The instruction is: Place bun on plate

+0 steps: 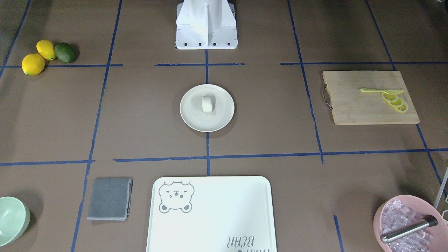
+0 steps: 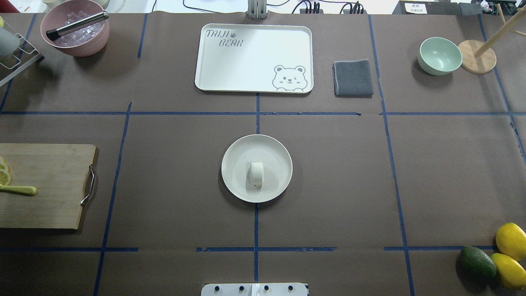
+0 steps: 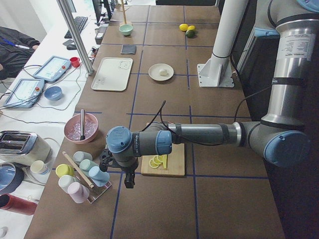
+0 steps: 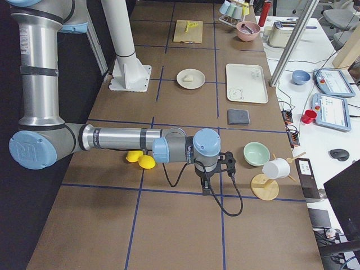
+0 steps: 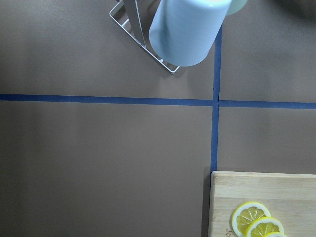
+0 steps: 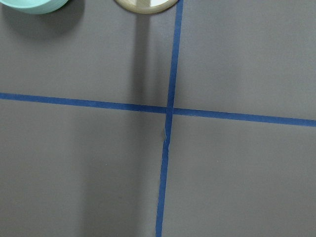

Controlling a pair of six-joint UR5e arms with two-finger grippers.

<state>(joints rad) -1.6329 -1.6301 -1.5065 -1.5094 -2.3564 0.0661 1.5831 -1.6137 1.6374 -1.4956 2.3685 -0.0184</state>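
The small white bun lies near the middle of the round cream plate, at the table's centre. Neither gripper touches it. The left gripper hangs over the table's far left end, beside the wooden board, seen only in the exterior left view. The right gripper hangs over the table's right end near the mint bowl, seen only in the exterior right view. I cannot tell whether either is open or shut. Both wrist views show bare table and tape lines, the left also a blue cup and lemon slices on the board, the right the edges of the mint bowl and a round wooden base.
A wooden board with lemon slices lies on the robot's left. Across the table are a pink ice bowl, bear-print board, grey cloth and mint bowl. Lemons and an avocado lie near right.
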